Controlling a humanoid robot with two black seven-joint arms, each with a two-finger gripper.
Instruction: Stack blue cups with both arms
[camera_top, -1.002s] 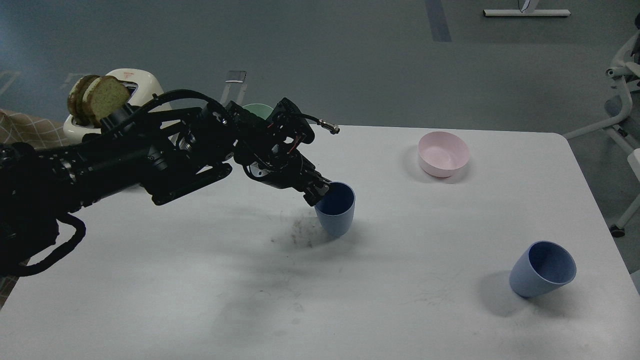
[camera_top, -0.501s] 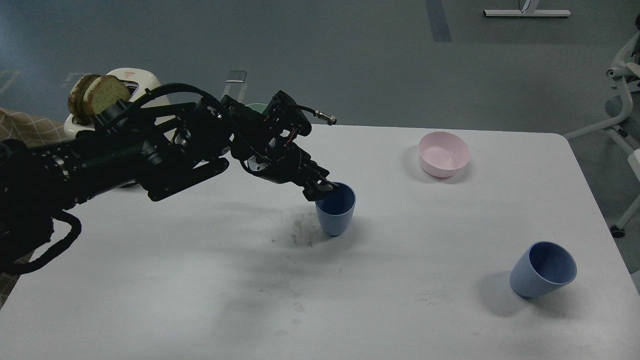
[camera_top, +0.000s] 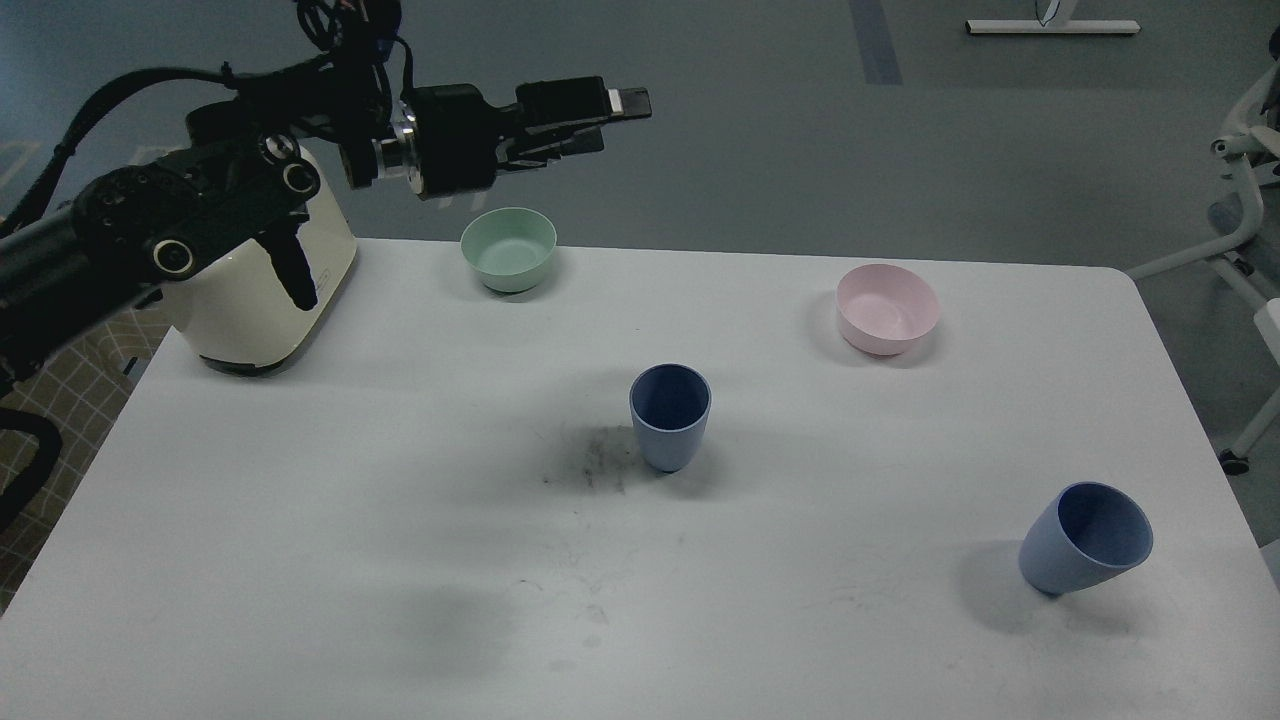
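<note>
Nearest to the camera, the right-hand blue cup sat close to the table's right edge toward the near corner, and it looked tilted over to the right, though I couldn't tell how its base met the surface. The middle blue cup stood upright around the center, just right of a dark smudge. Further back, a pink bowl sat toward the far right corner and a green bowl by the far edge. The white toaster at the far left corner was partly hidden behind the arm.

Half a second before, the left gripper was down at the middle cup's rim; now it had let go and pulled up and back, hanging past the far edge. Fingers pointed right, spread wide open, holding nothing. The arm's lower part was cut off at the left. Right arm wasn't visible.
</note>
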